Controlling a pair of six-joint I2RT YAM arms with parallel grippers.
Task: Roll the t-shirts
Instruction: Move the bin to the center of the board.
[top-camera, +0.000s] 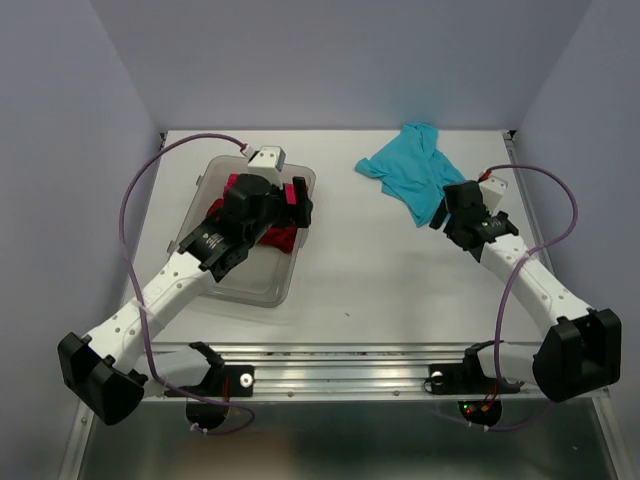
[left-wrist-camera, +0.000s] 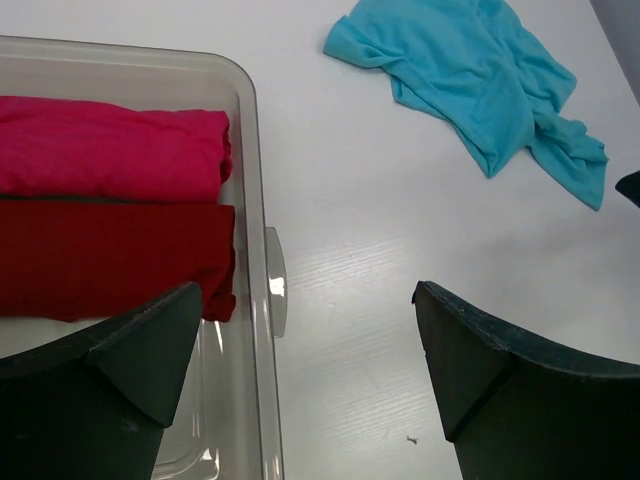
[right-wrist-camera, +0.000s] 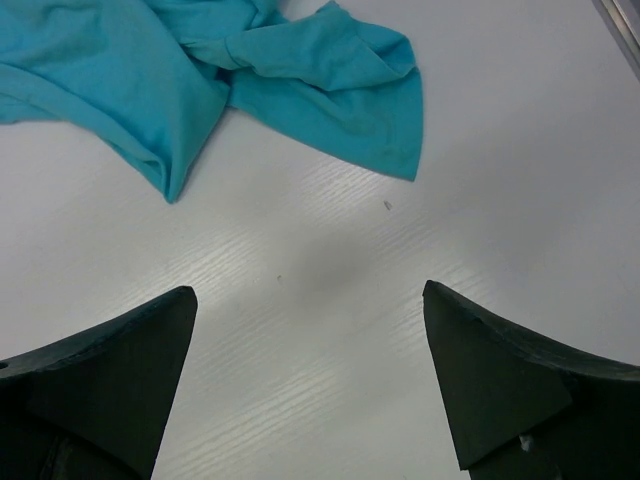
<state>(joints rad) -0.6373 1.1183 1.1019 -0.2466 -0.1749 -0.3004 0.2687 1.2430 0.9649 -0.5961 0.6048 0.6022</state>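
The left gripper stands wide open and holds nothing. In its wrist view one finger sits at the lower left over the clear plastic tub, the other at the lower right over the bare table. The right gripper is also spread wide and empty, with both fingers in the bottom corners of its view above the bare table.

At the left of the top view, the tub holds a magenta t-shirt and a dark red t-shirt. They lie as neat bundles side by side, touching.

The turquoise t-shirt lies crumpled on the table at the upper right, well apart from the tub. Its lower edge is just beside the right gripper.
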